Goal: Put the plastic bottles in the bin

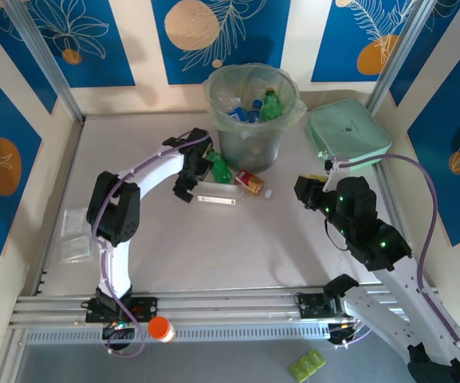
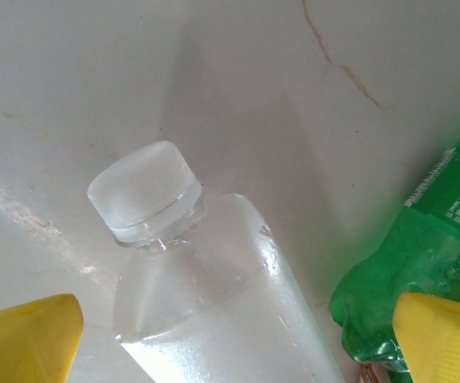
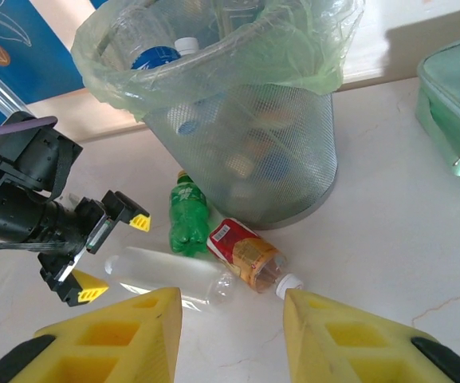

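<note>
A pale marble-look tabletop [image 1: 214, 247] with thin brownish veins fills the middle of the frame, brightly and evenly lit, with only soft shadows. Behind and to both sides stand deep blue wall panels [image 1: 253, 48] printed with white leaf outlines and orange or tan discs, separated by cream stripes [image 1: 134, 48]. Slanting aluminium posts [image 1: 42, 60] mark the upper corners. An aluminium rail [image 1: 230, 307] crosses the bottom, above grey floor [image 1: 230, 363].

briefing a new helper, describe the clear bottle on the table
Start at the tall bin at the back of the table; three bottles lie at its near foot. The clear bottle lies farthest out, colourless and unlabelled, unlike the green bottle and red-labelled bottle.
</note>
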`<state>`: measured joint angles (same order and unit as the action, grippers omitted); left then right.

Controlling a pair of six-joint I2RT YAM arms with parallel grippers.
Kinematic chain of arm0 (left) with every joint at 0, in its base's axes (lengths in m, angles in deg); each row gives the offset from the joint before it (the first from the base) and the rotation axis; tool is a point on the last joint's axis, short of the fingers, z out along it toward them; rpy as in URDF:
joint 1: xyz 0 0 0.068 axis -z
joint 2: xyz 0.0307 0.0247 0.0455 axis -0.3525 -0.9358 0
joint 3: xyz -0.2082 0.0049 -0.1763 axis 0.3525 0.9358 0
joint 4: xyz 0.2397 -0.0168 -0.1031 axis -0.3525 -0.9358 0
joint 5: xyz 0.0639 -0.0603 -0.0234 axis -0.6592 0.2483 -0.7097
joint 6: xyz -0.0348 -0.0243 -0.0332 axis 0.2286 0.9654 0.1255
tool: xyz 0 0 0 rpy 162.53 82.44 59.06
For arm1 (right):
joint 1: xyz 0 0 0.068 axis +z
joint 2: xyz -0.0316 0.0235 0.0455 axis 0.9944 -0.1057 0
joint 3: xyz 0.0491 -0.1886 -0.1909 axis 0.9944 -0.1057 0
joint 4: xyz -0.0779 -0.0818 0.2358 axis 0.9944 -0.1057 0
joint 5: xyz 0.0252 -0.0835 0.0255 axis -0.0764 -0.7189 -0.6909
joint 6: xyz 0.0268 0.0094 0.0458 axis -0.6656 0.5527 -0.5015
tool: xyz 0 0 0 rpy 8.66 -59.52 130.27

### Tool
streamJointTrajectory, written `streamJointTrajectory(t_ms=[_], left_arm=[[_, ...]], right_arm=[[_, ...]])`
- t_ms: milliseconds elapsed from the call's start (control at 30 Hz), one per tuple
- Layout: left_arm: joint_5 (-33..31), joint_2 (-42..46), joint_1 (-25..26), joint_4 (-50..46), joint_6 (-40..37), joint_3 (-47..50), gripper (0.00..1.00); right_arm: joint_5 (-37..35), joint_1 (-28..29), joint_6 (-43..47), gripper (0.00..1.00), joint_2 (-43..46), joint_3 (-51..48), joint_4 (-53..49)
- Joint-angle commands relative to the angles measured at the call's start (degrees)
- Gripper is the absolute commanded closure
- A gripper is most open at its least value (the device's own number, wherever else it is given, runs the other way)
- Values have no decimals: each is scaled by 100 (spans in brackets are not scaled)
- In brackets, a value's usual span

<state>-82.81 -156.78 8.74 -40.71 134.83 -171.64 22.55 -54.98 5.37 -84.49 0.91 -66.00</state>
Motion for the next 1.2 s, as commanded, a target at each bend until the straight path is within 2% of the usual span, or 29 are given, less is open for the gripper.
streamJointTrajectory(t_ms=[0, 100, 400, 600, 867, 967, 1167], left_arm=[[21, -121, 41, -361, 353, 53, 0], [166, -260, 49, -77, 311, 67, 0], [210, -524, 102, -31, 276, -59, 4], [167, -581, 102, 57, 45, -122, 16], [202, -496, 94, 81, -183, 9, 40], [209, -400, 94, 126, -283, 85, 45], [308, -5, 94, 235, -738, 241, 47]], right_arm=[[-154, 42, 81, 61, 99, -98, 70], [-134, 41, 90, 61, 108, -153, 118], [-135, 41, 108, 61, 108, -197, 112], [-67, 41, 90, 61, 100, -203, 114], [22, 67, 20, 61, 90, -154, -16], [57, 110, 3, 61, 100, -124, -66], [353, 203, 58, 59, 47, -4, -162]])
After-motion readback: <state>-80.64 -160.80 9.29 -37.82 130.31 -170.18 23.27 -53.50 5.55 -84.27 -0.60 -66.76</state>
